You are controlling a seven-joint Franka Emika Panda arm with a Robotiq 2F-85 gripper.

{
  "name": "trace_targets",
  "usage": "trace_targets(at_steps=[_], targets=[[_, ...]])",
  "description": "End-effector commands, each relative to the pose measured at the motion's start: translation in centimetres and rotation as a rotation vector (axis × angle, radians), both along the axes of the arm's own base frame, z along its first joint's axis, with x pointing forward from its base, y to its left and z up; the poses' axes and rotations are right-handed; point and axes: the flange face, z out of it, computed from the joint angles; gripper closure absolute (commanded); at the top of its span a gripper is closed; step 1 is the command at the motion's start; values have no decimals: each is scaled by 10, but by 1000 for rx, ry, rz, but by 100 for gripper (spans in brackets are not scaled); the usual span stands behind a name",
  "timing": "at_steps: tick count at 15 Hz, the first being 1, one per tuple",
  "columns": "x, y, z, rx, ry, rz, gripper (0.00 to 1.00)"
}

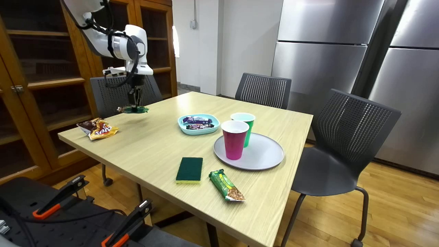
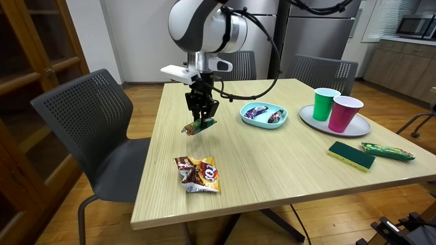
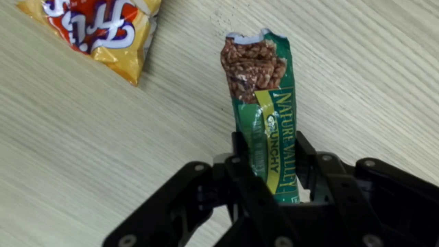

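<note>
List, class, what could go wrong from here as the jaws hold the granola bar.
1. The granola bar is held between the jaws, above the table; being glossy, it might slip and drop.
2. The jaws press on both its sides, so a harder squeeze could crumble it.
3. The crumpled snack bag lies near the table's edge, not far from the bar; a low swing might push it off.

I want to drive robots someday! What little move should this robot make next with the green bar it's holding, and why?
Probably lift the green bar a little higher. The gripper is closed on its sides, and the bar hangs only slightly above the table, with the snack bag lying nearby, so extra height might help avoid a bump.
</note>
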Motion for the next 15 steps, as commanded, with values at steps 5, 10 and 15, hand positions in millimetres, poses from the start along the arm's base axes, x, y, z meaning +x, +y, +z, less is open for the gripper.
trace_targets(at_steps=[5, 10, 15], targets=[[16, -93, 75, 25, -56, 27, 88], [25, -161, 90, 30, -74, 11, 88], [32, -222, 91, 49, -79, -6, 88]])
